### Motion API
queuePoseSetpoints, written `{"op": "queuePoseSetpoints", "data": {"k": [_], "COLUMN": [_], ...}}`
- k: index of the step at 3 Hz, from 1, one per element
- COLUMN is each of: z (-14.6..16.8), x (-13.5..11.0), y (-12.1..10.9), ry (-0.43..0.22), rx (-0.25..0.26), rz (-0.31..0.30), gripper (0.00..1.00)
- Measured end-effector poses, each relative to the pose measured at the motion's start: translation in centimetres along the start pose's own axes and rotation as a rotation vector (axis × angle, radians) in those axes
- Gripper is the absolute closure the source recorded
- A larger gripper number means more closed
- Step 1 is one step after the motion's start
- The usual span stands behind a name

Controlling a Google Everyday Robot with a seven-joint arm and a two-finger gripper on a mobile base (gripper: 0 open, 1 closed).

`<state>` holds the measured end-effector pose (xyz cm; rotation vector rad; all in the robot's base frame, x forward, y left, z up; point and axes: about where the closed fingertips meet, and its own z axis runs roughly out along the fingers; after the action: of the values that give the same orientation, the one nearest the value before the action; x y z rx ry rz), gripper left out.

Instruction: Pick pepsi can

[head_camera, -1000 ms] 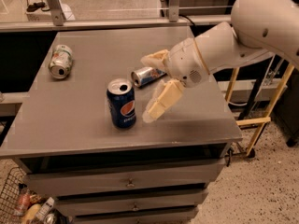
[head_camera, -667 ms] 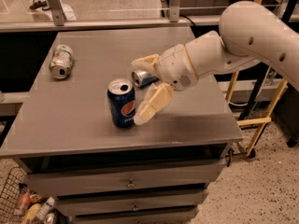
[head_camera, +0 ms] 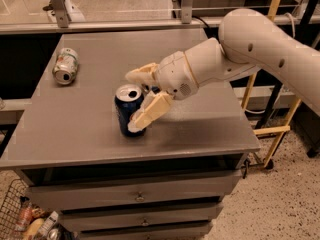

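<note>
The pepsi can (head_camera: pixel 125 113) is dark blue with a silver open top. It stands upright near the middle front of the grey table (head_camera: pixel 75 134). My gripper (head_camera: pixel 132 101) comes in from the right on a white arm and is open. Its far finger (head_camera: pixel 142 74) lies behind the can's top. Its near finger (head_camera: pixel 150 113) crosses the can's front right side. The can sits between the two fingers and stands on the table.
A white-and-green can (head_camera: pixel 65 65) lies on its side at the table's far left. Drawers (head_camera: pixel 140 196) sit under the tabletop. A wire basket with items (head_camera: pixel 20 219) is on the floor at lower left. A yellow frame (head_camera: pixel 272 129) stands to the right.
My gripper has moved left to the pepsi can and its open fingers now straddle it. The small can that lay behind is now hidden by the gripper. The pepsi can has not moved.
</note>
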<state>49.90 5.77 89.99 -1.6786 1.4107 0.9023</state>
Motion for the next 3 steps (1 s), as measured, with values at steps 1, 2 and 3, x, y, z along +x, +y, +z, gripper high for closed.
{"op": "queuePoseSetpoints", "data": {"k": [1, 2, 3], "z": [0.3, 0.3, -1.6], "x": [0.0, -0.6, -2.6], "y": [0.0, 0.1, -0.1], "ry": [-0.012, -0.037, -0.083], "rx": [-0.015, -0.027, -0.015], "rz": [-0.004, -0.016, -0.07], "gripper": [0.4, 0.64, 0.87]}}
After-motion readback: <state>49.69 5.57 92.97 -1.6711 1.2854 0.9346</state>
